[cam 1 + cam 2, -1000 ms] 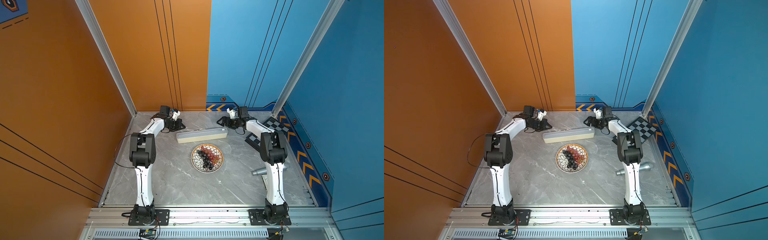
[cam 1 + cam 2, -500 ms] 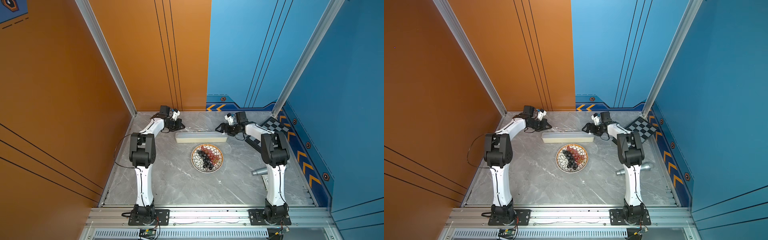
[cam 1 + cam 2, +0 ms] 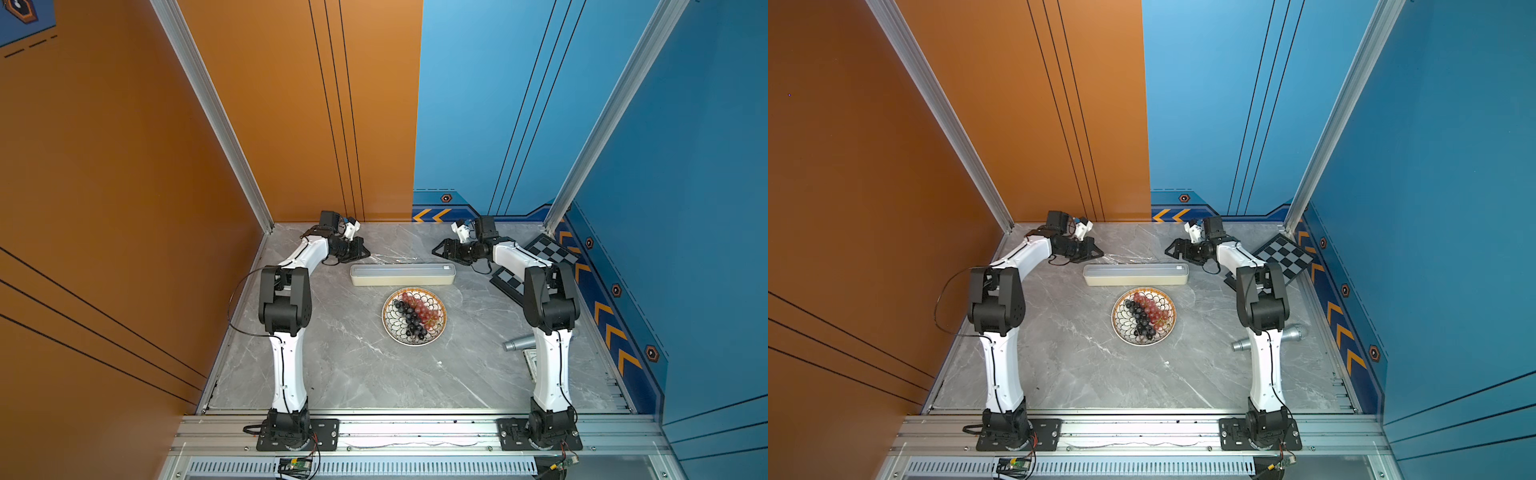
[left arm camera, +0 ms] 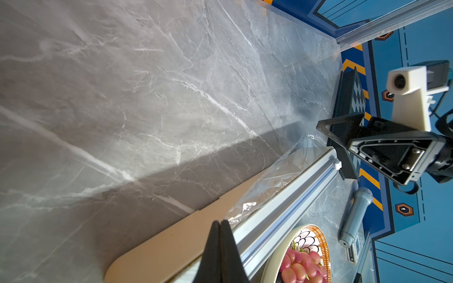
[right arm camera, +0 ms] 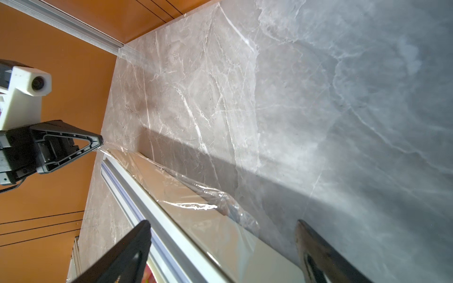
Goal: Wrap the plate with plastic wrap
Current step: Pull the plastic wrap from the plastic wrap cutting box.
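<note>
Right claw (image 3: 435, 251), jaws apart, backs off the newly squared dispenser box (image 3: 402, 279) — left claw (image 3: 365, 252) clamps the plastic wrap (image 5: 196, 196), ready for pulling.

From my seat the table (image 3: 353, 365) reads as smooth grey marble with a soft sheen. The plastic wrap (image 5: 196, 193) is thin, clear, crinkled and glinting. The box (image 3: 402, 281) looks matt cream plastic, its track (image 4: 282, 208) brushed metal. The plate (image 3: 390, 330) is glossy glazed ceramic; the right gripper (image 5: 223, 221) has matt black fingers (image 5: 127, 247).
</note>
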`<state>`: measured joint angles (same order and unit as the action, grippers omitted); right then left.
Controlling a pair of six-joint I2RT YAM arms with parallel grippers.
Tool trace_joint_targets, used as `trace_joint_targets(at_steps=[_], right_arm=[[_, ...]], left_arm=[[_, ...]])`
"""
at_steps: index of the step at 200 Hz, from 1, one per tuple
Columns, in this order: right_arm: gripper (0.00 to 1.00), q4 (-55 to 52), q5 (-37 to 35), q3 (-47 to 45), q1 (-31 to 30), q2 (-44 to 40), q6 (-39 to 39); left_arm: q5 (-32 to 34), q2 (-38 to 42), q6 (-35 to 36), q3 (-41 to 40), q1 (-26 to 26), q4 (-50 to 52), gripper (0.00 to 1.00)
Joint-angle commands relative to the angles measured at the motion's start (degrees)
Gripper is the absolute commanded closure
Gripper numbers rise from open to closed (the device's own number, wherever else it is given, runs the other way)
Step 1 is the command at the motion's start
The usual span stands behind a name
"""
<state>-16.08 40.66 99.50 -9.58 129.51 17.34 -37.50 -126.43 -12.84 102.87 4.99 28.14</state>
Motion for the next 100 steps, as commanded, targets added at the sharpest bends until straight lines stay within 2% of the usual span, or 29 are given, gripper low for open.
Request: trace_joint_targets(at_steps=[1,54,100], right_arm=[[0.09,-4.2,2.3,2.7,-0.2,2.9,-1.6],[0.18,-5.3,6.3,7.0,-1.7,5.3,-0.6],[0.34,-5.3,10.0,9.1,-2.1,5.6,0.6]], left_arm=[[0.8,2.7,1.2,2.0,0.5,0.9,1.0],[1.0,2.5,1.1,2.2,0.6,0.9,1.0],[1.2,2.5,1.2,2.2,0.5,0.9,1.0]])
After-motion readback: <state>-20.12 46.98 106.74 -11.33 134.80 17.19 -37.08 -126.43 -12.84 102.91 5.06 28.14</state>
